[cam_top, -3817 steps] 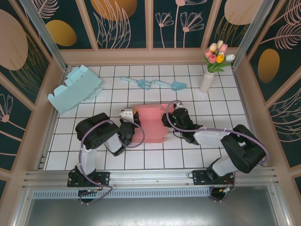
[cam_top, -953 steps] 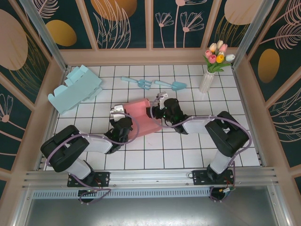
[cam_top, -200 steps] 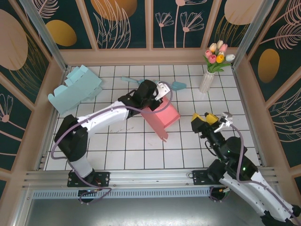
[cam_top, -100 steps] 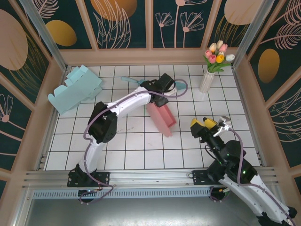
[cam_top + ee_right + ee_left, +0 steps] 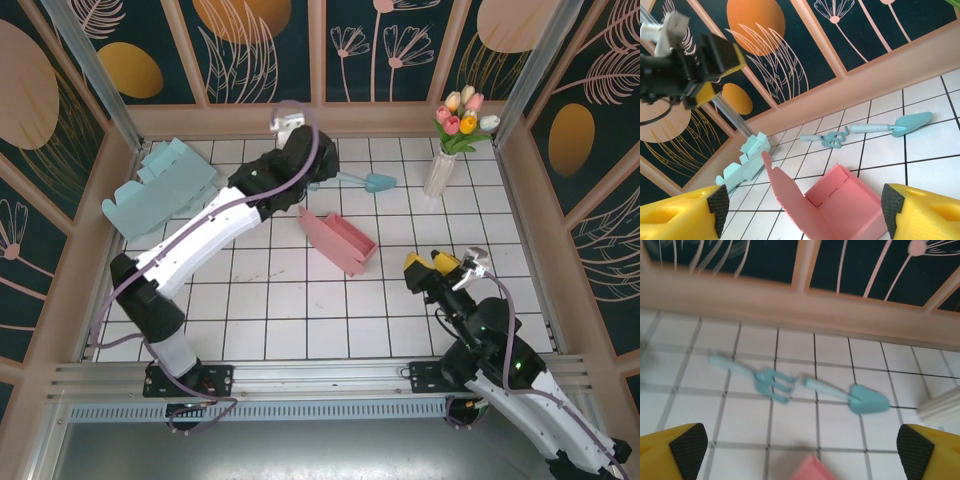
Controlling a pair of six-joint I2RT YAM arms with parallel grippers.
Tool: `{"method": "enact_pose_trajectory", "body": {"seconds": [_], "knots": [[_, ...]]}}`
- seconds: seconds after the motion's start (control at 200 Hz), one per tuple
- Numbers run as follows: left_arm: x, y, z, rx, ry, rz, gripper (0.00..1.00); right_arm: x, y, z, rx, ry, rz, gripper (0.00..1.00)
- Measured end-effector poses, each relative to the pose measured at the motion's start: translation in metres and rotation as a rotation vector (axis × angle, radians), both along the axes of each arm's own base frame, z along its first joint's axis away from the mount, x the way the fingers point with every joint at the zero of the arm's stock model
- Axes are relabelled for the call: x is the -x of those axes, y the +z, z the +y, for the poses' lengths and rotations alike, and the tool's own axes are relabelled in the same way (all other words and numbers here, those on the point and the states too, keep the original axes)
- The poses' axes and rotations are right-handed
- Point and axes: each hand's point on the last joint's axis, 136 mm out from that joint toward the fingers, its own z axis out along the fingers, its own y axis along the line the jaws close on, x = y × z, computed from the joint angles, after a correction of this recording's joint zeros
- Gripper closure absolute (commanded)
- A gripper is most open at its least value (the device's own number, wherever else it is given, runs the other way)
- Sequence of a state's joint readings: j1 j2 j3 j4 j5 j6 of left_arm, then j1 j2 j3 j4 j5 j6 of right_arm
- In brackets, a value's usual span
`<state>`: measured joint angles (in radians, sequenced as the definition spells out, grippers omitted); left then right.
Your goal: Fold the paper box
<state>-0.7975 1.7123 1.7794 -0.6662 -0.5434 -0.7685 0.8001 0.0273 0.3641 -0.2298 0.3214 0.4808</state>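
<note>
Both my pincers are empty right now. My left pincer (image 5: 801, 447) has its jaws spread as wide as they go, up at the far end of the table (image 5: 250, 320) over the garden tools. My right pincer (image 5: 432, 266) is open too, hanging near my own base. The pink box (image 5: 340, 242) sits loose mid-table between my arms, tray walls up and one flap sticking out, nothing touching it.

What worries me: with neither pincer bracing it, I reckon any push on that flap just slides the whole box across the tiles (they look slick). The creases might spring back open as well. My left arm is also stretched way out, so swinging it back carelessly could clip the fork (image 5: 760, 377) or the trowel (image 5: 855, 397), or hit the box itself.

Head count:
- Two paper boxes, the pink one plus a light-blue box (image 5: 160, 185) by the left wall.
- One fork and one trowel.
- One vase (image 5: 438, 172).
- A bunch of tulips (image 5: 462, 115), too small to count.
</note>
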Motion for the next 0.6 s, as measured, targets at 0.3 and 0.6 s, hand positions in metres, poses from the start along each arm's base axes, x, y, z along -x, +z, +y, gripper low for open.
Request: {"method": "enact_pose_trajectory", "body": {"seconds": [0.3, 0.6], "knots": [[0.073, -0.119, -0.027, 0.227, 0.116, 0.388, 0.02, -0.001, -0.002, 0.001, 0.005, 0.0, 0.005, 0.18], [0.094, -0.139, -0.047, 0.278, 0.12, 0.426, 0.43, -0.002, -0.006, 0.002, 0.019, -0.003, 0.019, 0.18]]}}
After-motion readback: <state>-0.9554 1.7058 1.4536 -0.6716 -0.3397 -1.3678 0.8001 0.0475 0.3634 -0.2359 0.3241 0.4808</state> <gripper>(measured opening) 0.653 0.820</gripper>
